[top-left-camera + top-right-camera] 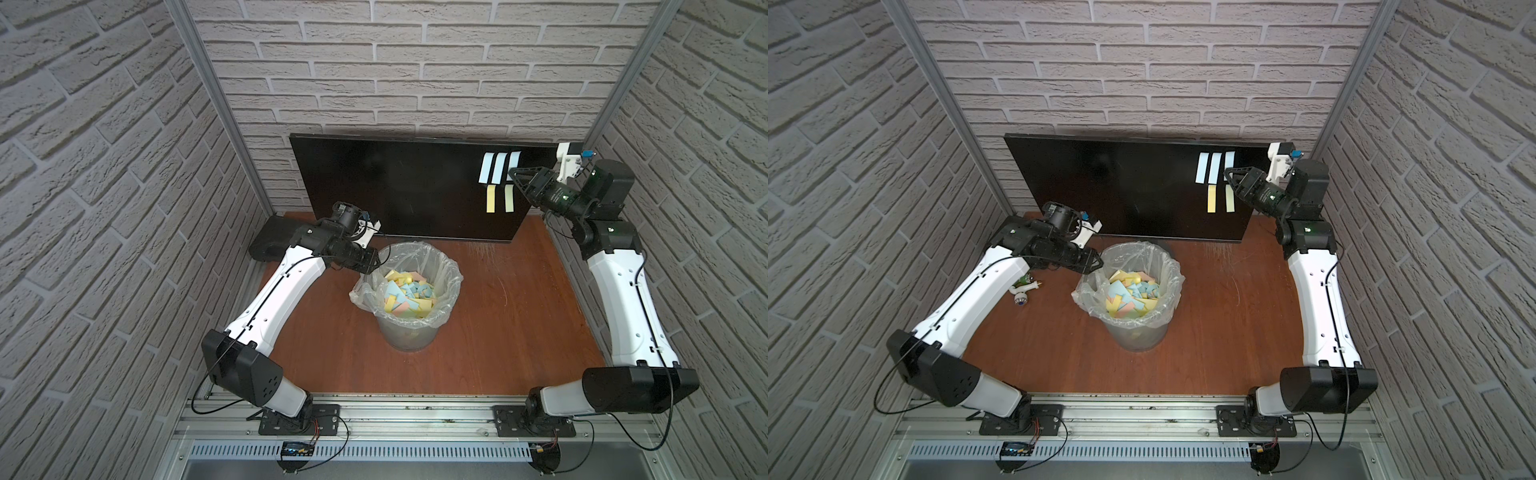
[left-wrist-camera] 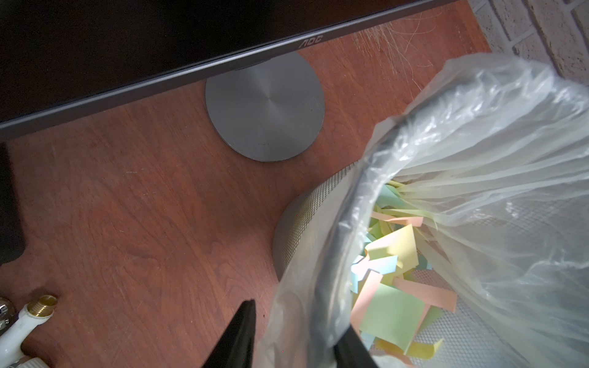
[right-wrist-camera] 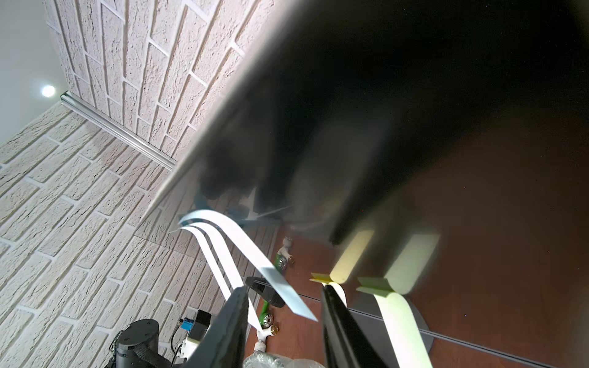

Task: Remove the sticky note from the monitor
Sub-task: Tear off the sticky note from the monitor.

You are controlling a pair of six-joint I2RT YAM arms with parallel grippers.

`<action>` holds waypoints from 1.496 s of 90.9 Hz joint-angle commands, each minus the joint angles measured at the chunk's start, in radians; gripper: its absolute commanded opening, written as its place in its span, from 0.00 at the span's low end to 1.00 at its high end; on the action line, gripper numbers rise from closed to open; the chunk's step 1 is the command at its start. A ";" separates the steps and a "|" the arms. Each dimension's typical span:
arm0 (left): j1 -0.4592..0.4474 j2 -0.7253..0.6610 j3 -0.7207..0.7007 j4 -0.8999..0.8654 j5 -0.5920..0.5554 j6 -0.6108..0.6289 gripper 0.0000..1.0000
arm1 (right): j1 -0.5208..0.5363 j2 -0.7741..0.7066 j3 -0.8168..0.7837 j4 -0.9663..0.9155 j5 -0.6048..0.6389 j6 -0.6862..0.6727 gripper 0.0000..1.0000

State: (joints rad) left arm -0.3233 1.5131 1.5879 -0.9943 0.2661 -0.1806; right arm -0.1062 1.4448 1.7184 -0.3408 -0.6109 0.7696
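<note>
We've got the large flat black monitor [image 1: 395, 187] upright at the back of the brown wooden table [image 1: 519, 311], on its round brushed-metal stand base [image 2: 264, 108]. There are five notes on the right part of the screen. Three light-blue ones sit in a row, with a yellow strip [image 1: 491, 198] and a pale-green strip [image 1: 508, 198] under them. Our target is the rightmost one, the light-blue paper sticky note [image 1: 515, 159]. Its top edge is stuck to the glass and its lower end curls off it.

In both top views the right gripper [image 3: 283, 288] is at that note. The wrist view shows its fingers parted with the note's free end hanging between them. There is a gap on both sides and nothing is pinched.

The left gripper [image 1: 371, 266] is at the rim of the grey mesh waste bin [image 1: 409, 338], on the left arm's side. One finger [image 2: 242, 334] is outside the rim and the other is inside, with rim and clear plastic liner [image 2: 478, 143] between. We read that as clamped on the rim, though the contact is mostly cut off at the frame edge.

The bin stands mid-table in front of the monitor, with loose coloured notes [image 1: 409, 297] inside.
</note>
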 commanded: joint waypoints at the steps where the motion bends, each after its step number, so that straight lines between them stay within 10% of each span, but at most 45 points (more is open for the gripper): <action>1: 0.013 0.012 0.026 -0.003 -0.003 0.004 0.38 | 0.007 0.003 0.023 0.047 -0.013 -0.011 0.40; 35: 0.015 0.010 0.024 -0.003 -0.004 0.005 0.38 | 0.011 -0.018 0.001 0.054 -0.006 -0.007 0.03; 136: 0.018 0.006 0.023 -0.003 -0.002 0.003 0.38 | 0.013 -0.226 -0.047 -0.006 0.004 -0.009 0.03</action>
State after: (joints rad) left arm -0.3176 1.5131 1.5879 -0.9943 0.2668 -0.1806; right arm -0.0998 1.2671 1.6661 -0.3561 -0.6022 0.7704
